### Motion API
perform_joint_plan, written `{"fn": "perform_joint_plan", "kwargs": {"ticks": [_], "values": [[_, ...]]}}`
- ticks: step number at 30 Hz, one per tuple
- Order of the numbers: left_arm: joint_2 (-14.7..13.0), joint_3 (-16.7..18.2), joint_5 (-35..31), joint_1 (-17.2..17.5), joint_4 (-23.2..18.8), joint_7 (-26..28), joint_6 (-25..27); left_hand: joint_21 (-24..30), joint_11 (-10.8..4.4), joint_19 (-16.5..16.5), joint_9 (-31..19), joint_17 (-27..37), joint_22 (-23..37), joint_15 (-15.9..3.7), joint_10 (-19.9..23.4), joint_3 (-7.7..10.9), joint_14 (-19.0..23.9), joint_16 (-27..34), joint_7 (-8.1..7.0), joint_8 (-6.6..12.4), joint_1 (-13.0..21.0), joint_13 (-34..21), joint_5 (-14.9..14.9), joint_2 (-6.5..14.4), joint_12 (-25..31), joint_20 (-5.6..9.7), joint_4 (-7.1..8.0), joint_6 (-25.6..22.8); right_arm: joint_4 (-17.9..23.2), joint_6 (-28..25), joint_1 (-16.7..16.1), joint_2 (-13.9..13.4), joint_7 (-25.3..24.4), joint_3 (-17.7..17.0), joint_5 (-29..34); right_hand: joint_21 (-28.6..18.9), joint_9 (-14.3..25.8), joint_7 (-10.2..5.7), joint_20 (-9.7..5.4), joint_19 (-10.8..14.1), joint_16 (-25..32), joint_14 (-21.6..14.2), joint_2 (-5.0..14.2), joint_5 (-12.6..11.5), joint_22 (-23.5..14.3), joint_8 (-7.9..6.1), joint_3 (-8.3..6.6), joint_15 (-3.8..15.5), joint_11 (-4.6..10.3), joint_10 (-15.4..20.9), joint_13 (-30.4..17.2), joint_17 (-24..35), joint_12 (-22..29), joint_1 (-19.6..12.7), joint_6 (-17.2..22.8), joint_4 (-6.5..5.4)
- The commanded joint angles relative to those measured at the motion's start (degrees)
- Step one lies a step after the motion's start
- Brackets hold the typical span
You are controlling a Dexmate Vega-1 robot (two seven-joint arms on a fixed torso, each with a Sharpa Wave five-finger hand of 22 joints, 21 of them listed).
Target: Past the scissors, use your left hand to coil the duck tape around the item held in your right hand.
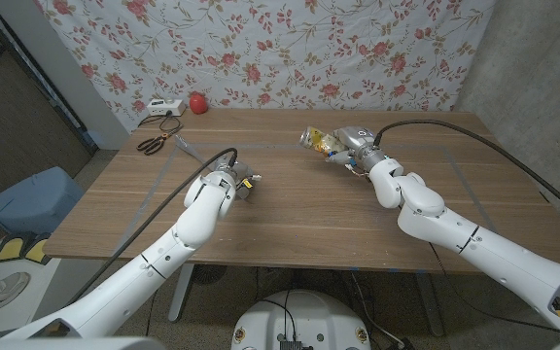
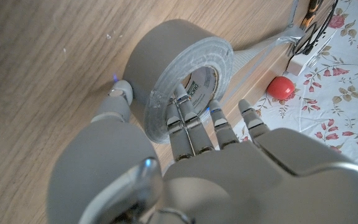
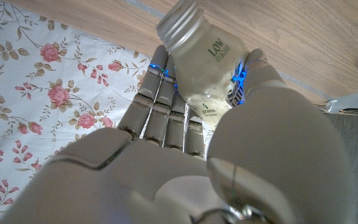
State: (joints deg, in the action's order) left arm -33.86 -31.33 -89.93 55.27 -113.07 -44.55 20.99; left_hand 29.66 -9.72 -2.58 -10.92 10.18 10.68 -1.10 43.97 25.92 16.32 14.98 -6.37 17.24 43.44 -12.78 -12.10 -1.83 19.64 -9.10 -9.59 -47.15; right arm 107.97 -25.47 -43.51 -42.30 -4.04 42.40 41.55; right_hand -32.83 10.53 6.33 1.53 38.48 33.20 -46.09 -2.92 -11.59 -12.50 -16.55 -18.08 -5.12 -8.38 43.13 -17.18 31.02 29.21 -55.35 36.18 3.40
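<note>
Your left robot hand (image 1: pixel 238 184) sits on the left half of the bench (image 1: pixel 309 224), its fingers (image 2: pixel 185 121) hooked into the core of the grey duct tape roll (image 2: pixel 182 68), thumb against the roll's outer wall. In the left wrist view the roll lies flat on the wood, and a loose strip of tape (image 2: pixel 260 50) runs from it across the bench toward the back edge.

Your right robot hand (image 1: pixel 353 148) is raised near the middle of the bench's far half, closed around a clear plastic bottle (image 1: pixel 321 142). The bottle (image 3: pixel 201 59) lies across the palm with its uncapped neck projecting past the fingertips; a label reading "LOW SUGAR" is legible. Whether anything is inside the bottle cannot be told.

The scissors (image 1: pixel 151 145), with orange-and-black handles, lie at the far left corner of the bench, well apart from both hands. Beside them stand a white box (image 1: pixel 158 110) and a red round object (image 1: pixel 197 102).
</note>
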Motion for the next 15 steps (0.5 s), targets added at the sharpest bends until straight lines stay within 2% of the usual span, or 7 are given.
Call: {"fn": "perform_joint_plan", "kwargs": {"ticks": [1, 4, 5, 6, 8, 10, 15], "values": [[-0.32, -0.66, 0.53, 1.85, 2.12, 10.53, -0.70, 0.21, -1.44, 5.07, -0.47, 0.55, -0.14, -9.44, 10.59, 1.12, 9.97, 2.78, -0.33, 3.10, 9.15, -2.29, 1.76, 5.89, 2.59, 1.35, -0.18, -9.70, -0.08, -0.55, 0.48, 0.24, 0.33, 0.49, 0.52, -0.42, 0.30, -9.41, -8.68, -5.77, 0.13, -11.67, 11.62, -4.27, -0.15, 0.29, -0.04, 16.93, 10.30, 16.23, -0.25, 0.32, 0.06, -2.39, 23.53, -0.23], [-0.47, -0.58, 0.13, 2.36, 2.47, 13.54, 0.14, 0.36, -1.32, 6.76, -0.57, 0.66, -0.17, -10.02, 13.91, 0.75, 13.92, 4.03, 0.87, 3.89, 10.26, -3.13, 1.63, 7.45, 3.37, 1.71, 0.49, -11.99, -0.16, -0.62, 0.57, 0.37, 0.36, 0.57, 0.55, -0.52, 0.30, -9.46, -8.65, -5.75, 0.09, -11.72, 11.67, -4.29, -0.14, 0.37, -0.01, 16.92, 10.31, 16.24, -0.30, 0.36, 0.02, -2.39, 23.57, -0.28], [-0.38, -0.56, -0.47, 3.07, 3.03, 16.97, 1.26, 0.40, -1.31, 7.00, -0.58, 0.60, -0.17, -10.06, 14.39, 0.84, 14.27, 4.01, 0.89, 3.84, 10.25, -3.25, 1.52, 7.77, 3.51, 1.72, 0.67, -11.87, -0.17, -0.77, 0.67, 0.42, 0.43, 0.72, 0.83, -0.54, 0.31, -9.44, -8.66, -5.77, 0.08, -11.73, 11.67, -4.29, -0.13, 0.38, 0.00, 16.93, 10.30, 16.24, -0.32, 0.37, 0.00, -2.41, 23.59, -0.27], [-0.38, -0.59, -0.45, 3.09, 3.09, 17.25, 1.37, 0.47, -1.63, 7.55, -0.65, 0.52, -0.17, -10.36, 15.65, 1.18, 15.20, 4.01, 1.22, 3.56, 10.41, -3.55, 1.14, 8.74, 3.88, 2.00, 1.06, -11.15, -0.17, -0.79, 0.67, 0.42, 0.44, 0.73, 0.84, -0.56, 0.31, -9.43, -8.66, -5.80, 0.06, -11.72, 11.64, -4.30, -0.13, 0.42, 0.02, 16.93, 10.38, 16.28, -0.34, 0.39, 0.00, -2.41, 23.58, -0.26], [-0.60, 0.03, 0.51, 4.14, 3.19, 21.60, 2.05, 0.55, -1.74, 8.69, -1.17, 0.44, -0.23, -10.79, 18.52, 1.69, 17.82, 4.01, 2.61, 3.39, 10.78, -4.41, 0.28, 10.04, 5.03, 2.18, 1.65, -10.08, -0.19, -0.77, 0.73, 0.49, 0.39, 0.74, 0.85, -0.65, 0.31, -9.48, -8.69, -5.83, 0.04, -11.75, 11.63, -4.31, -0.11, 0.50, 0.07, 16.96, 10.38, 16.29, -0.41, 0.45, -0.05, -2.46, 23.62, -0.24], [-0.71, 0.55, 1.74, 4.82, 3.19, 24.76, 2.36, 0.53, -1.77, 9.06, -1.53, 0.45, -0.27, -11.13, 19.44, 1.85, 18.66, 3.84, 2.89, 3.70, 10.94, -4.80, -0.12, 10.02, 5.53, 2.27, 1.69, -10.24, -0.20, -0.85, 0.76, 0.52, 0.36, 0.82, 1.02, -0.70, 0.32, -9.47, -8.69, -5.87, -0.02, -11.72, 11.64, -4.33, -0.10, 0.55, 0.09, 16.96, 10.34, 16.28, -0.45, 0.46, -0.09, -2.48, 23.64, -0.25], [1.02, 5.76, 12.91, 8.80, 2.23, 41.88, 2.62, 0.36, -2.06, 10.43, -2.86, 0.73, -0.33, -11.61, 21.01, 2.01, 21.55, 3.09, 2.33, 5.70, 11.70, -6.60, -1.96, 8.64, 6.93, 3.20, 1.40, -12.02, -0.11, -1.05, 0.75, 0.69, 0.07, 0.90, 1.36, -0.84, 0.33, -9.47, -8.74, -5.92, -0.13, -11.67, 11.55, -4.35, -0.07, 0.69, 0.20, 16.91, 10.45, 16.24, -0.54, 0.52, -0.19, -2.49, 23.67, -0.25]]}}
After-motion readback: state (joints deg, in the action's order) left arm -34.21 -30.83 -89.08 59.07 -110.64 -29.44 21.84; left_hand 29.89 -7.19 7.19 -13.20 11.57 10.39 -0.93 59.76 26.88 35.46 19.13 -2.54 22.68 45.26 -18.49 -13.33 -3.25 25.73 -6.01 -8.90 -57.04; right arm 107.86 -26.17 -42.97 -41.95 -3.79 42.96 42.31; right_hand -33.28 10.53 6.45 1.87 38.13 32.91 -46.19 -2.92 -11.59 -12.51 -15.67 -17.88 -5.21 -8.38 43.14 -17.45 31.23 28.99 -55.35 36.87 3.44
